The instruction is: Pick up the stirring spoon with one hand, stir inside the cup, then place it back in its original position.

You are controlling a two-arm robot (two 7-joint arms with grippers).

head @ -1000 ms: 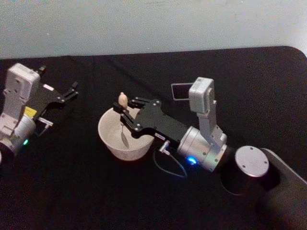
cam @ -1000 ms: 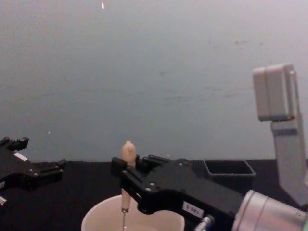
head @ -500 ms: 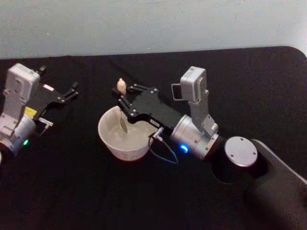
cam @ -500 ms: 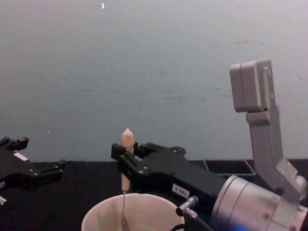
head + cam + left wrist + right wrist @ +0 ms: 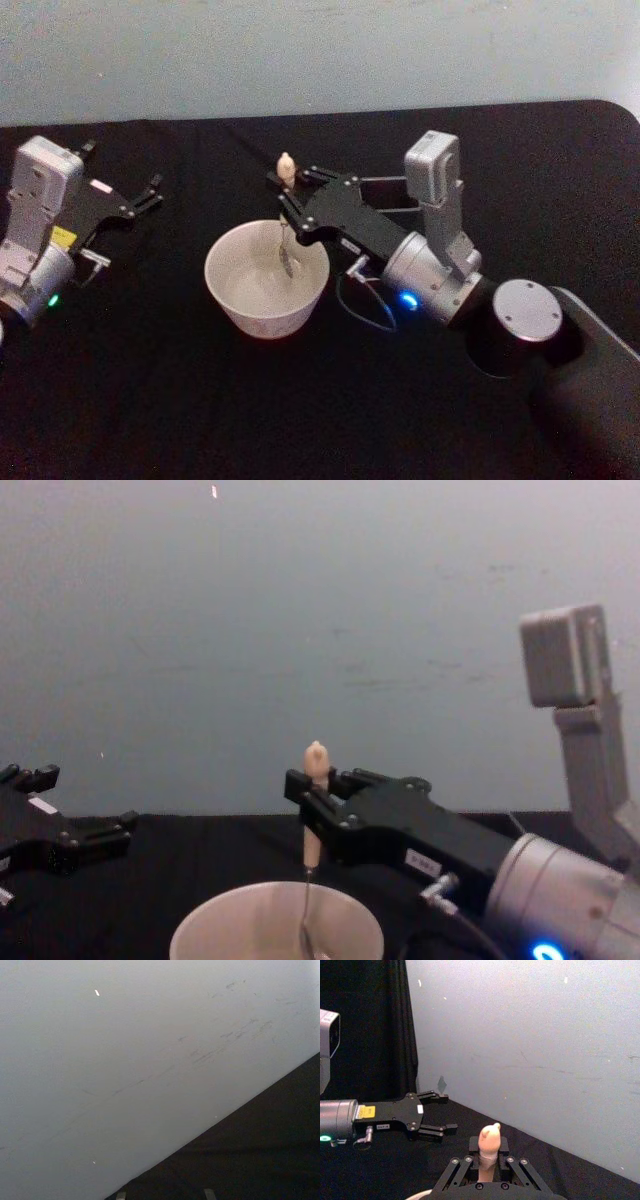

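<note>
The cream-white cup (image 5: 252,312) stands on the black table left of centre. The stirring spoon hangs upright over the cup's far right side. Its beige handle (image 5: 286,167) points up, and its thin shaft and bowl (image 5: 287,258) dip inside the cup. My right gripper (image 5: 288,197) is shut on the handle just below the knobby tip. From the chest view the handle (image 5: 314,772) rises out of the right gripper (image 5: 308,798) above the cup's rim (image 5: 215,918). In the right wrist view the handle (image 5: 489,1146) sits between the fingers. My left gripper (image 5: 148,196) is parked open at the far left.
The black table (image 5: 150,400) ends at a pale wall behind. My right arm's silver wrist (image 5: 430,280) and dark base (image 5: 525,320) take up the table's right side. The left gripper (image 5: 431,1113) and its grey arm lie left of the cup.
My right gripper has carried the spoon from the cup's left side across to its far right side, with the bowl still inside the cup. The left arm has not moved.
</note>
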